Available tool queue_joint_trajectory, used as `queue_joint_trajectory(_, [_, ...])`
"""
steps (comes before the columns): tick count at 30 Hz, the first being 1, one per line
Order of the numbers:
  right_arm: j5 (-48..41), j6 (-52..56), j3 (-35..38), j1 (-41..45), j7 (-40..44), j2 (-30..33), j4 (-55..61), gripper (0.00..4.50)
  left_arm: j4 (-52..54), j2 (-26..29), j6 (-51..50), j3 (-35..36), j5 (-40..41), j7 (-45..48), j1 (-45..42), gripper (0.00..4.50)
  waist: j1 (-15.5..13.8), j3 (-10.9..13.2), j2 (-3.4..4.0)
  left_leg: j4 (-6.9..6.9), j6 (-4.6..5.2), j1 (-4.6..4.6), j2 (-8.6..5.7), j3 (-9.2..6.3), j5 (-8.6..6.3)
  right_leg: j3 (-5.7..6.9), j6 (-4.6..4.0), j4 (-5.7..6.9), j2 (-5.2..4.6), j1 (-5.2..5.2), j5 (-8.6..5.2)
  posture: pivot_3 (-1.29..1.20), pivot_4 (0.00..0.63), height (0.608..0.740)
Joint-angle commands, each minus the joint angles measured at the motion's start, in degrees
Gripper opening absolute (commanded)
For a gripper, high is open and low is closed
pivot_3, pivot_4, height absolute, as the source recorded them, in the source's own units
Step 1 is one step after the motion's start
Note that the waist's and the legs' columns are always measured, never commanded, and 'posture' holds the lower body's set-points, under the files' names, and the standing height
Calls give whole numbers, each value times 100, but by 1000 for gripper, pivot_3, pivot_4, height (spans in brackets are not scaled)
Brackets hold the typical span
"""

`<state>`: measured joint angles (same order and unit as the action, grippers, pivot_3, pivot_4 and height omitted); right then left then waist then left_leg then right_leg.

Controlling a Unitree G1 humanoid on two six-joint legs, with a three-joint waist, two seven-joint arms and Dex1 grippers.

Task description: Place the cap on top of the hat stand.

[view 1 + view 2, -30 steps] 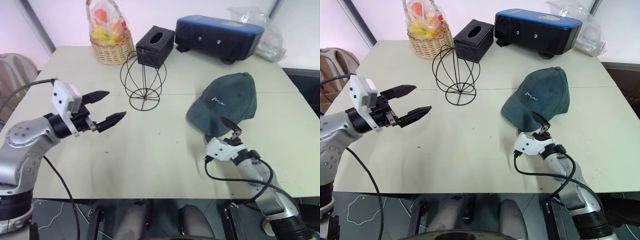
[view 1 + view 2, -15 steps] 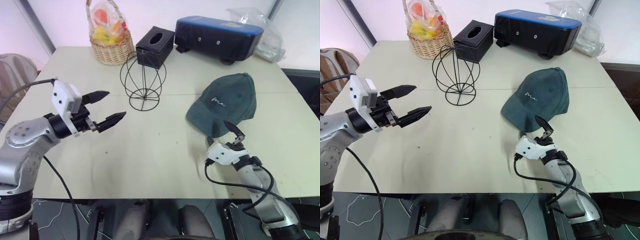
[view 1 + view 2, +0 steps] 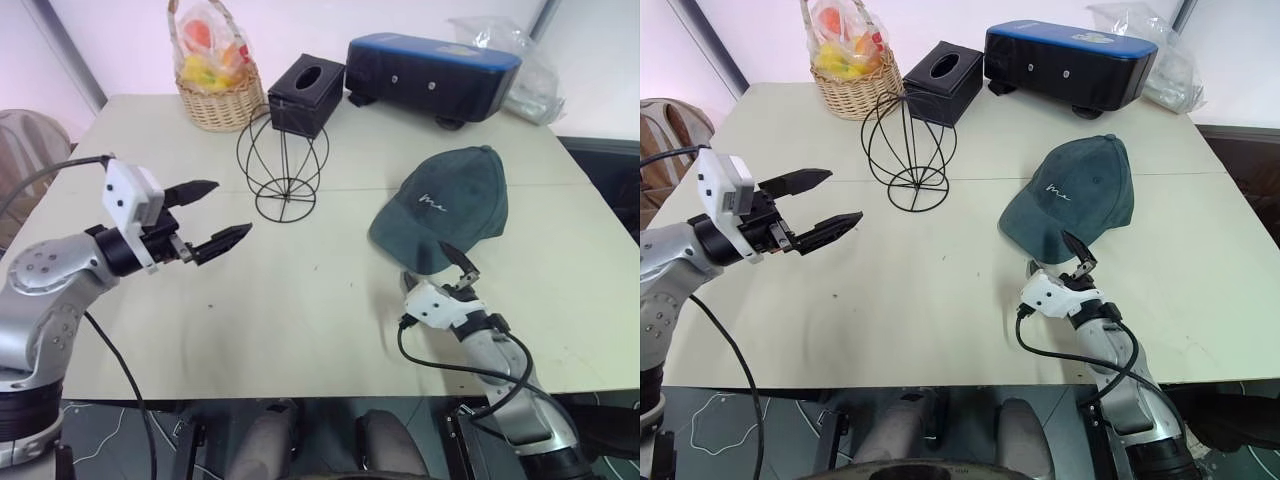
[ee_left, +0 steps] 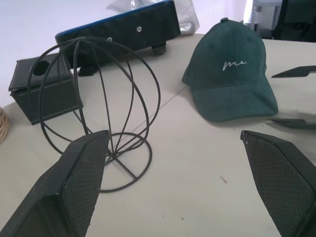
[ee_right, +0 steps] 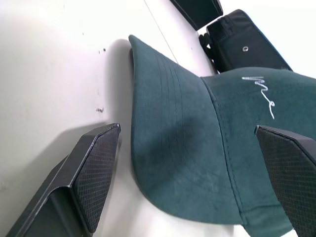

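Head views: the left claw (image 3: 207,216) hangs spread and empty over the desk's (image 3: 300,290) left side; the right claw (image 3: 1065,255), spread wide, sits just at the cap's (image 3: 1075,195) brim, holding nothing. The hat stand (image 3: 908,150) stands toward the far edge, before a tissue box (image 3: 944,80) and wicker basket (image 3: 852,72).

Left wrist view: white script on the cap, reading "me".

Right wrist view: the brim lies between the fingers (image 5: 91,173).

Wicker basket (image 3: 217,95) with fruit at table (image 3: 300,290) far edge; black tissue box (image 3: 306,93) beside it; blue-topped black case (image 3: 432,76); clear plastic bag (image 3: 520,75) behind.
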<state>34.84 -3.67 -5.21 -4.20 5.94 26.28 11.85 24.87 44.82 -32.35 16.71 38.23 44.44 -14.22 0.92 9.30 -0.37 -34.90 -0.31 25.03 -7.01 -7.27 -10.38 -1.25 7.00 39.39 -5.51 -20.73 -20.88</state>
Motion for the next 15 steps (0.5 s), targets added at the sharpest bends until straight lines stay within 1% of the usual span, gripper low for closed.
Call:
queue_joint_trajectory(1, [97, -41, -94, 66, -109, -9, -216, 4500, 174, 92, -24, 199, 93, -48, -36, 4459, -2, 0, 0, 2, 0, -5, 0, 0, 0, 0, 0, 0, 0, 4, 0, 0, 150, 740])
queue_joint_trajectory(9, [400, 44, -14, 199, -420, 96, -481, 4500, 212, 88, -57, 222, 106, -86, -28, 4459, -17, -3, -5, 11, 23, -52, -1, 0, -15, -2, -1, -3, -1, 46, -1, 0, 150, 740])
queue_joint_trajectory(15, [483, 186, 79, 182, -536, 140, -498, 4500, 229, 77, -67, 229, 107, -96, -30, 4459, -33, -5, -9, 10, 23, -53, -2, 0, -15, -2, -1, -4, -3, 49, -1, 0, 150, 740])
